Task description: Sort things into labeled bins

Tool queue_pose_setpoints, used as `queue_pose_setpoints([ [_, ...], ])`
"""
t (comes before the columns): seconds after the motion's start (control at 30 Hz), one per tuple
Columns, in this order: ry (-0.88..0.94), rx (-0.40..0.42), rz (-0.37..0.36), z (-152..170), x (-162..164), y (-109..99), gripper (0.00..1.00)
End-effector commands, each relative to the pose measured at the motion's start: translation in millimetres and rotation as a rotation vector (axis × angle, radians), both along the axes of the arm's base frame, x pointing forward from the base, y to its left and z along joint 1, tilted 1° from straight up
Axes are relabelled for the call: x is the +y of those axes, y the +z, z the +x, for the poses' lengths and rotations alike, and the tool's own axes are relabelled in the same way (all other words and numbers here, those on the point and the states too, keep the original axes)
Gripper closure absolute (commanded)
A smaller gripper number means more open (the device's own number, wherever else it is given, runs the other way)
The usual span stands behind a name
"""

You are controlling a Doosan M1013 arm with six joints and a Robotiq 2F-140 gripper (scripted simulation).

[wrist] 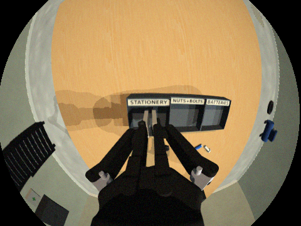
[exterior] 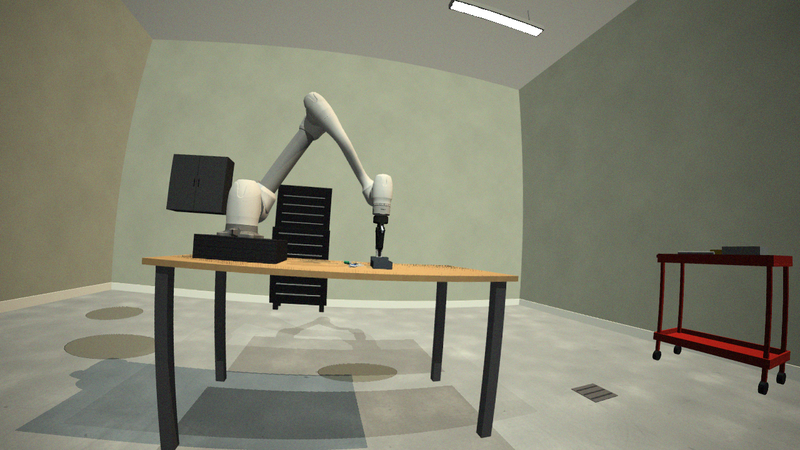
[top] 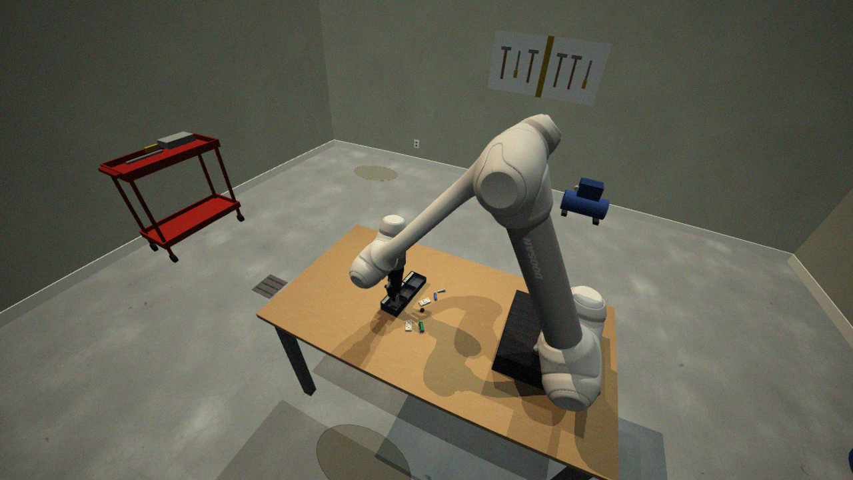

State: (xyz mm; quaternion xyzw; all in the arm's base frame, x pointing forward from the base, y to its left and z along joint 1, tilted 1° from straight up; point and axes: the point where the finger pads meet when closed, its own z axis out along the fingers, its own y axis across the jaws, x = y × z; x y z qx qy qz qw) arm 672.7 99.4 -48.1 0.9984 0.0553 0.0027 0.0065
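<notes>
The black bin row (top: 390, 311) (exterior: 382, 263) stands on the table with three compartments, labelled STATIONERY (wrist: 148, 102), NUTS+BOLTS (wrist: 187, 101) and BATTERIES (wrist: 218, 102). My gripper (top: 394, 302) (exterior: 379, 255) (wrist: 150, 115) points down at the STATIONERY compartment, its fingers nearly together; I cannot make out a thing between them. Beside the row lie a blue piece (top: 435, 296) (wrist: 198, 146), a small pale metallic piece (top: 441, 291) (wrist: 207, 149), a small dark piece (top: 421, 309) (wrist: 167, 147), a green piece (top: 420, 326) and two white spotted tiles (top: 424, 302) (top: 408, 325). The fingers partly hide the STATIONERY compartment's inside.
The wooden table (top: 334, 268) (exterior: 447, 272) also carries the arm's black base block (top: 514, 334) (exterior: 240, 249). A red cart (top: 172, 161) (exterior: 721, 260) stands away from the table. The loose things lie on the arm-base side of the bin row.
</notes>
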Motion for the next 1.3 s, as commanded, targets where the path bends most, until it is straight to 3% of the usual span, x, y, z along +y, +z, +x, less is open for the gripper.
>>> queue_pose_setpoints([
  [0.0,0.000,0.000,0.000,0.0,0.1,0.1,0.95],
  [1.07,0.000,0.000,0.000,0.0,0.1,0.1,0.95],
  [1.27,0.000,0.000,0.000,0.0,0.2,8.1,0.95],
])
